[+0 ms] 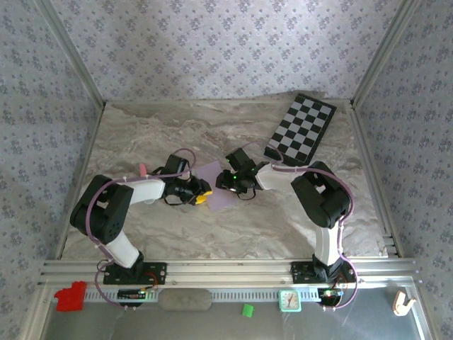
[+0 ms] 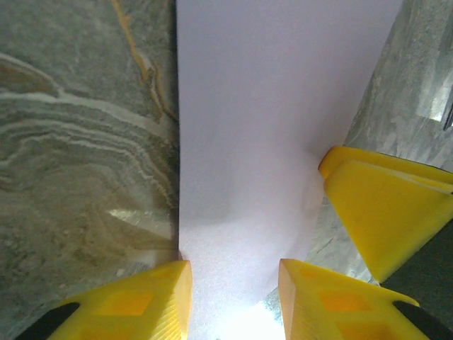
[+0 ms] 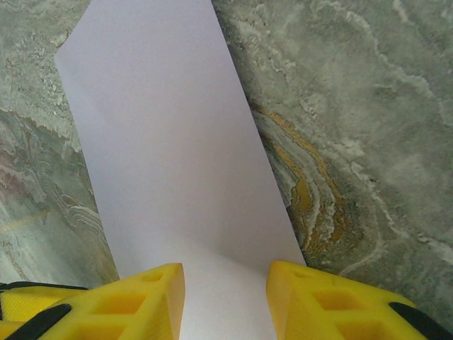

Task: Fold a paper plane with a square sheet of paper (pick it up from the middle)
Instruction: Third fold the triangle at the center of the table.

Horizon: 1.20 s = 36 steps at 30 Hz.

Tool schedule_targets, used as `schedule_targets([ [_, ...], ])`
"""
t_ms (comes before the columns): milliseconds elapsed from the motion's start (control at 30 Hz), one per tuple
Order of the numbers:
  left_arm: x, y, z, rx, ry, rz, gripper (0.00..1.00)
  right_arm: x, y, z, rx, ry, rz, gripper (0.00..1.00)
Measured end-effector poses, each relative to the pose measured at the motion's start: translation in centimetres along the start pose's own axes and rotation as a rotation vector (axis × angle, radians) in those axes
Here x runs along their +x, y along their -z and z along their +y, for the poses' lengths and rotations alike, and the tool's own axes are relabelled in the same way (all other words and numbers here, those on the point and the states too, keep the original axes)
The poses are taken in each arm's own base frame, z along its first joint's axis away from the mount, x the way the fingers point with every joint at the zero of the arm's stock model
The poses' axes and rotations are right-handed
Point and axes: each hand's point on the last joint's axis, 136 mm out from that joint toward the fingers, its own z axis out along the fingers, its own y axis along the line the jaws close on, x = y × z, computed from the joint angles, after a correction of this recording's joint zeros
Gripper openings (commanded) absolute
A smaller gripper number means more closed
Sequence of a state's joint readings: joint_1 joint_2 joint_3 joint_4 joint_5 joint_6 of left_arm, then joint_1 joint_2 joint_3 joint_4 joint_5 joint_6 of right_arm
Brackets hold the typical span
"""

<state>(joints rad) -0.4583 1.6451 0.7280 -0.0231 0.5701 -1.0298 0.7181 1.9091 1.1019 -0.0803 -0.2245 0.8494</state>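
The pale lilac sheet of paper (image 1: 218,191) lay flat near the middle of the tabletop (image 1: 141,142), a little nearer the near edge than the far one, on the grey marbled covering. It was folded to a narrower shape than a square. In the right wrist view it (image 3: 163,142) ran away from the camera as a long strip whose far end was cut off at a slant.

The left arm (image 1: 141,191) reached in from the left edge side and the right arm (image 1: 283,173) from the right, so the two sets of jaws met over the sheet from opposite sides, close to each other.

The left jaws stood partly open. Their yellow fingers (image 2: 141,304) straddled the near end of the strip (image 2: 248,142), one at its left edge and one just over its right edge. They were not clamped on it – whether the tips pressed down on the paper I could not tell. A yellow finger of the right arm (image 2: 382,212) sat at the strip's right edge, touching it or very nearly so.

The right jaws were likewise partly open, with the fingers (image 3: 333,297) set apart over the strip's near end and the paper running out between them – no grip on it showed.

The black-and-white chequered board (image 1: 301,127) lay well apart from the paper, near the tabletop's far right corner.
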Motion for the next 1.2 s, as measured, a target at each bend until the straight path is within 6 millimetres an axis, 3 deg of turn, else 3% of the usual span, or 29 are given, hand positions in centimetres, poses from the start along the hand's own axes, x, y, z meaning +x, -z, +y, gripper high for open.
schedule_targets([
  [333, -0.4, 0.8, 0.5, -0.058, -0.035, -0.037, 0.4, 0.0, 0.0, 0.0, -0.003, 0.0, -0.003, 0.39],
  [533, -0.4, 0.0, 0.4, -0.048, -0.031, -0.01, 0.39, 0.0, 0.0, 0.0, -0.004, 0.0, -0.002, 0.4],
  [800, -0.6, 0.2, -0.8, 0.002, -0.052, 0.004, 0.42, 0.0, 0.0, 0.0, -0.009, -0.002, 0.002, 0.4],
  [1200, -1.5, 0.7, -1.8, 0.066, -0.057, -0.002, 0.36, 0.0, 0.1, 0.0, -0.016, -0.005, 0.007, 0.4],
])
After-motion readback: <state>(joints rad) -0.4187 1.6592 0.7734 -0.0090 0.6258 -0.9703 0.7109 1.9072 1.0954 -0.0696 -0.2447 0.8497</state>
